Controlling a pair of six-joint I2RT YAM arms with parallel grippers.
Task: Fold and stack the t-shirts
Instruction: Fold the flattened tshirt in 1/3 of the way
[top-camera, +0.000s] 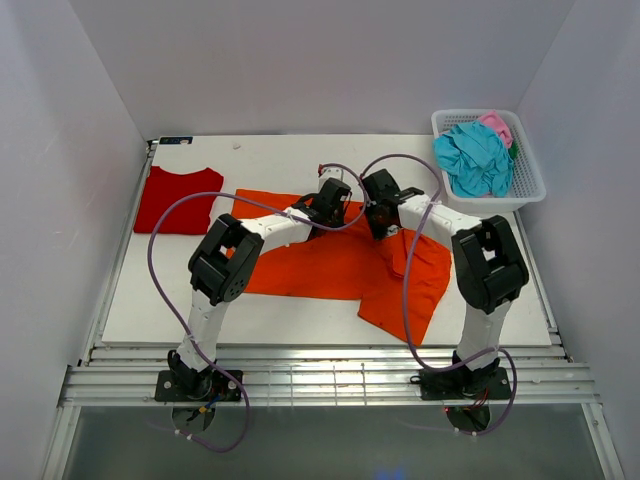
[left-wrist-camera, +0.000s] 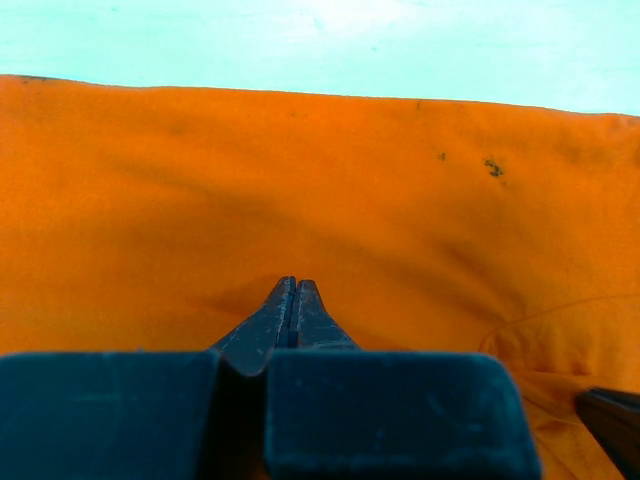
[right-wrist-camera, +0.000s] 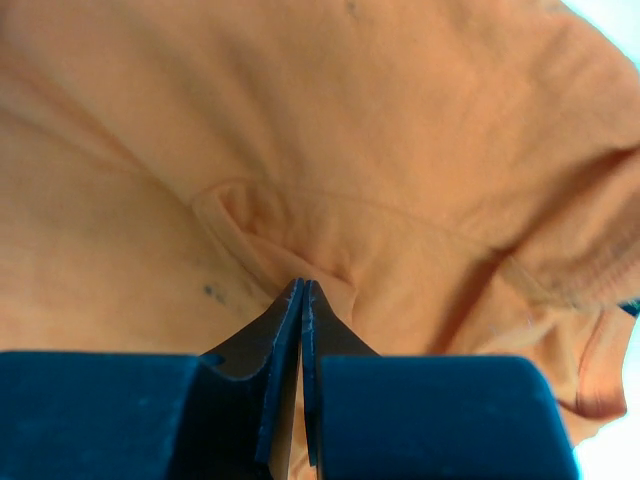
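1. The orange t-shirt (top-camera: 330, 265) lies spread over the centre of the table (top-camera: 200, 315), with a crumpled part trailing toward 5 o'clock. The folded red t-shirt (top-camera: 178, 200) sits at 10 o'clock. The teal t-shirt (top-camera: 475, 155) and the pink t-shirt (top-camera: 497, 125) fill the white basket (top-camera: 530, 185) at 2 o'clock.
2. The left gripper (left-wrist-camera: 294, 285) has its jaws fully together, tips pressed into the orange cloth near its 12 o'clock edge. I cannot tell whether any cloth is caught.
3. The right gripper (right-wrist-camera: 301, 287) has its jaws closed on a small pucker of the same shirt, just beside the left.
4. The cloth looks light, limp and easily creased, so it will probably sag and drag. Pinching a hem or seam at two spread points should work better than gripping the middle.
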